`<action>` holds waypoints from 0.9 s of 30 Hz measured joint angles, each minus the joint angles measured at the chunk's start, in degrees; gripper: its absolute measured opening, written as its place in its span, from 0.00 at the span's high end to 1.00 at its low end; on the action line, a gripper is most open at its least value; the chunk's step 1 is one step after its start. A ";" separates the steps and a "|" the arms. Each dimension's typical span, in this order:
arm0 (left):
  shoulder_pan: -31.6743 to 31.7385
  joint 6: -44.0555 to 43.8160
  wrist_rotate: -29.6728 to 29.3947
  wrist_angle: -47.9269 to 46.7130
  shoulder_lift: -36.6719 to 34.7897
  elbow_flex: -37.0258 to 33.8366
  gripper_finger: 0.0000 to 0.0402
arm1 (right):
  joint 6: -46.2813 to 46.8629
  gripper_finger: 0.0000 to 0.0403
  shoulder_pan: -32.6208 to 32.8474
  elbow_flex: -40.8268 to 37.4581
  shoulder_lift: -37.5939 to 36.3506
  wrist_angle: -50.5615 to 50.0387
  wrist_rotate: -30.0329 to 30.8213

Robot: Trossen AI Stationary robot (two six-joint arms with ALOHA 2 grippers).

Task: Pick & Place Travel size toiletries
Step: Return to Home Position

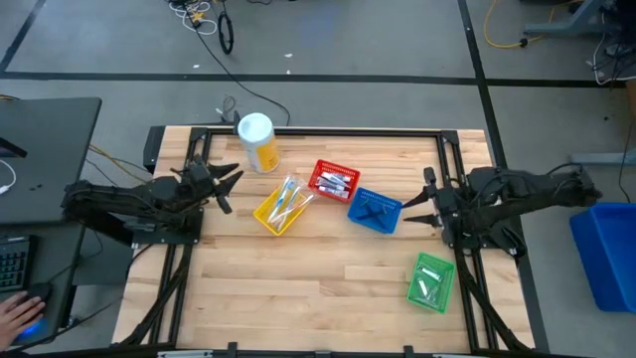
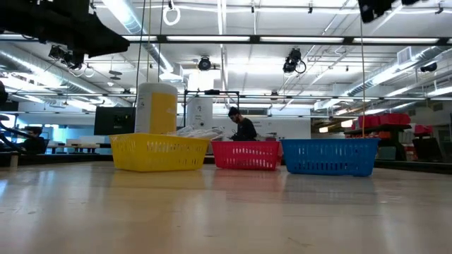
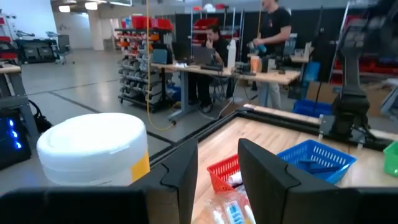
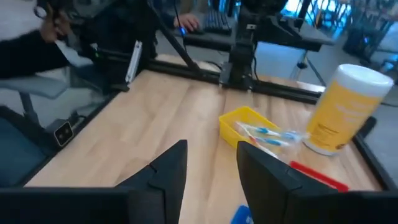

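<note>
Travel-size toiletries sorted among four mesh baskets on a wooden worktop point(image 1: 328, 298). Pale-blue-and-white toothbrushes point(image 1: 289, 196) lay in the yellow basket point(image 2: 159, 153), their ends projecting over its rim. Small white tubes point(image 1: 335, 183) lay in the red basket point(image 2: 246, 155), and thin dark pieces point(image 1: 377, 210) lay in the blue basket point(image 2: 330, 156). A few small pale pieces point(image 1: 427, 288), too small to identify, lay in the green basket point(image 1: 433, 258). The yellow, red and blue baskets stood in a loose row near the middle of the worktop, the red close beside the blue. The green basket stood apart, near the right arm's base and towards the lower edge of the high view. A white-and-yellow canister point(image 1: 256, 142) stood upright just beyond the yellow basket, near the worktop's edge at the top of the high view. The left gripper point(image 3: 217, 149) was held over the left side of the worktop, near the canister and facing the baskets; its jaws were spread and held nothing. The right gripper point(image 4: 212, 148) was held over the right side, just beside the blue basket, its jaws likewise spread and empty. In the low view both arms showed only along the upper edge, well above the worktop. Beyond the worktop, a blue bin point(image 1: 606, 254) stood on the floor to the right, a person's hand point(image 1: 15, 316) lay at the left, and a person point(image 2: 244, 128) sat in the room behind.
</note>
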 joint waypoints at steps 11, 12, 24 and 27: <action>0.00 -0.43 -0.13 4.18 -7.22 -8.58 0.70 | 4.67 0.63 -14.92 -22.75 -11.77 14.63 -8.93; 0.00 -0.44 -0.48 4.33 -7.51 -9.06 0.70 | 5.07 0.64 -15.99 -23.37 -12.47 14.52 -8.97; 0.00 -2.46 -7.33 4.92 -11.32 -13.68 0.70 | 4.62 0.63 -19.47 -31.56 -27.73 14.04 -7.81; 0.00 -2.53 -8.42 5.03 -12.14 -14.49 0.70 | 5.16 0.63 -19.47 -33.80 -32.66 14.11 -3.71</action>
